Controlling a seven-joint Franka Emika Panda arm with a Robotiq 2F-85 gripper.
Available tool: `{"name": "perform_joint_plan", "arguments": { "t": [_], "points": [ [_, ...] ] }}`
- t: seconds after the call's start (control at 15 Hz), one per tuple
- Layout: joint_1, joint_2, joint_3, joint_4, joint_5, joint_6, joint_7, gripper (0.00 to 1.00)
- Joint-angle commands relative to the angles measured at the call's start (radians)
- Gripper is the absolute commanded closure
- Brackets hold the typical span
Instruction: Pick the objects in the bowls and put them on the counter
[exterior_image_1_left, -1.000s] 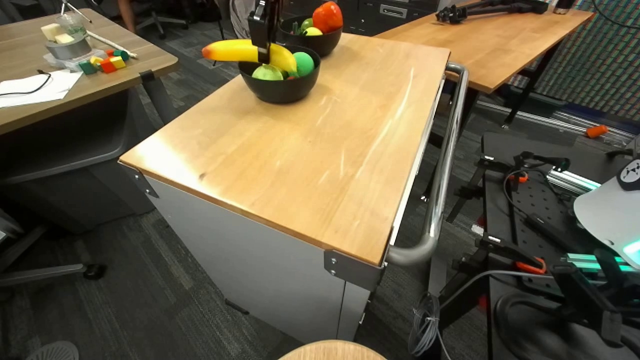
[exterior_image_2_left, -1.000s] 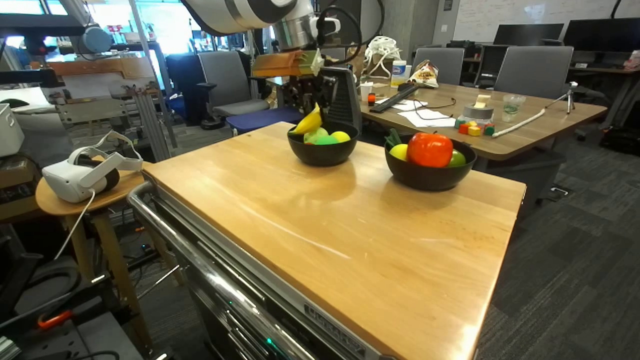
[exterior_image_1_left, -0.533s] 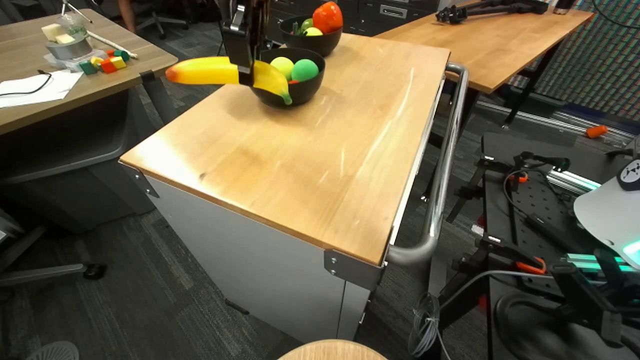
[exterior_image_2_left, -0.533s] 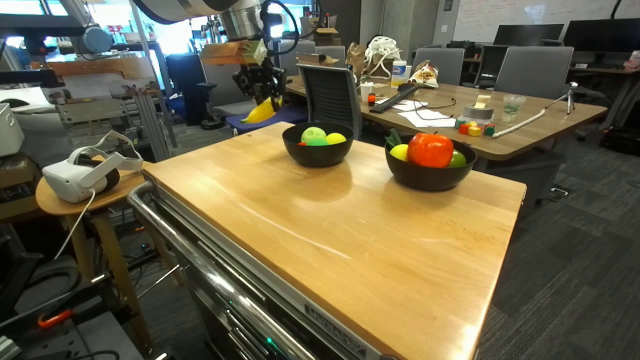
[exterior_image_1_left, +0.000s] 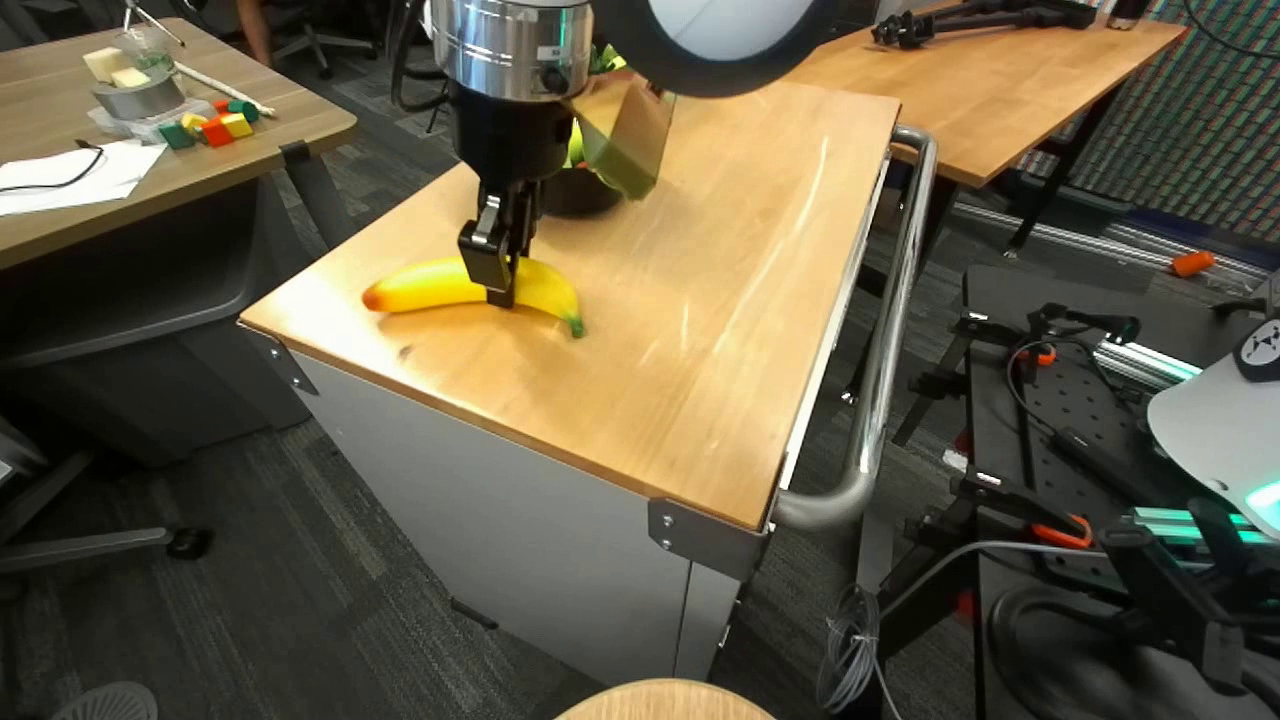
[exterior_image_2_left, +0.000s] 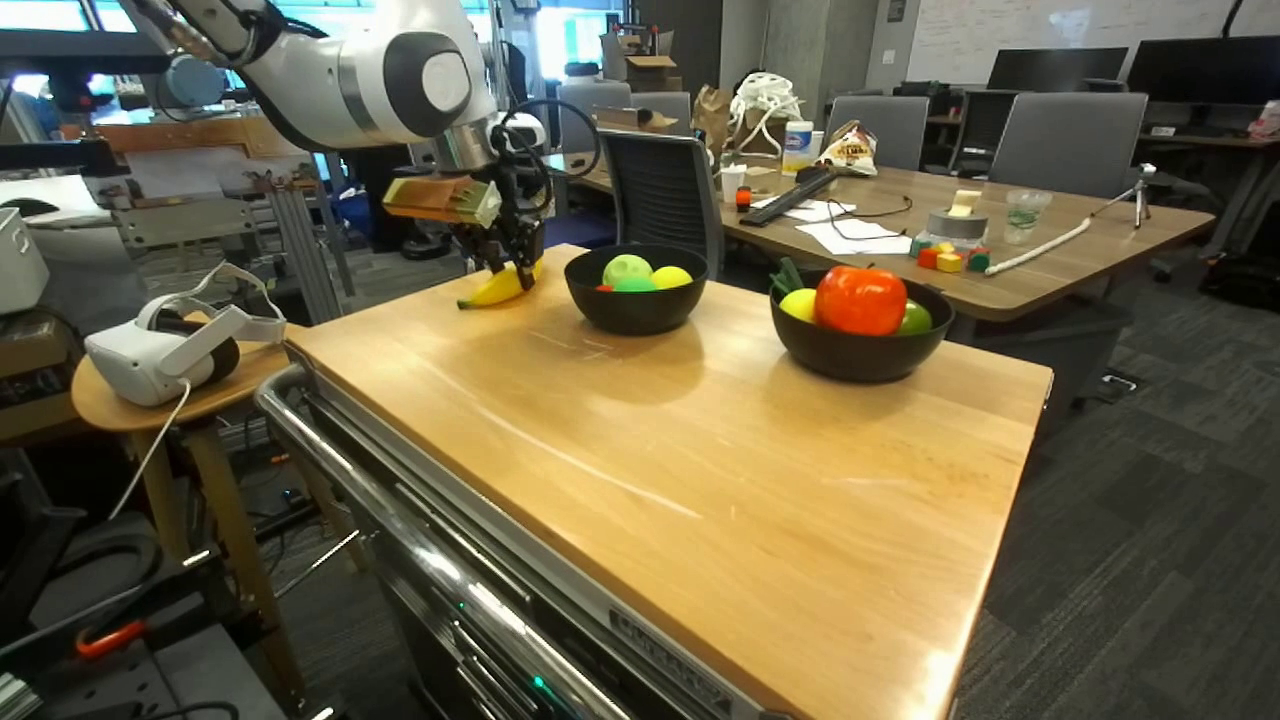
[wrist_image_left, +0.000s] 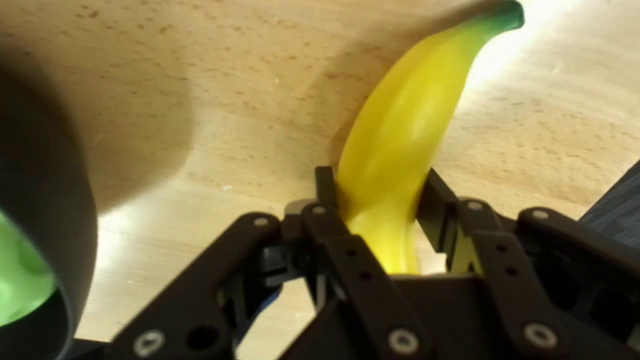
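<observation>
A yellow banana lies at the wooden counter surface, near its far end; it also shows in the wrist view. My gripper has its fingers against both sides of the banana's middle. In an exterior view, the gripper points down. A black bowl beside it holds a light green ball, a yellow ball, a green item and a bit of red. Another black bowl holds a red pepper-like item, yellow and green fruit and a dark green stem.
The near bowl's wall is close to the gripper at left in the wrist view. A metal handle runs along one counter side. The counter edge is near the banana. A table with blocks and tape stands beyond.
My gripper lifted the banana out of the near bowl, carried it sideways past the rim, and lowered it to the counter surface beside that bowl. Both bowls stay on the counter.
</observation>
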Motion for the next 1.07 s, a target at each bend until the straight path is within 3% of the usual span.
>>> {"name": "perform_joint_plan", "arguments": {
  "t": [0.0,0.2,0.27,0.67,1.0],
  "points": [
    [0.008,0.018,-0.012,0.029,0.022,0.028,0.006,0.27],
    [0.004,-0.047,-0.027,0.033,0.014,-0.015,0.005,0.04],
    [0.004,-0.067,-0.036,0.039,0.005,-0.025,0.007,0.00],
    [-0.039,-0.159,-0.124,0.095,-0.084,-0.181,0.028,0.00],
    [-0.145,-0.128,-0.126,0.104,0.015,-0.324,-0.104,0.00]
  ]
}}
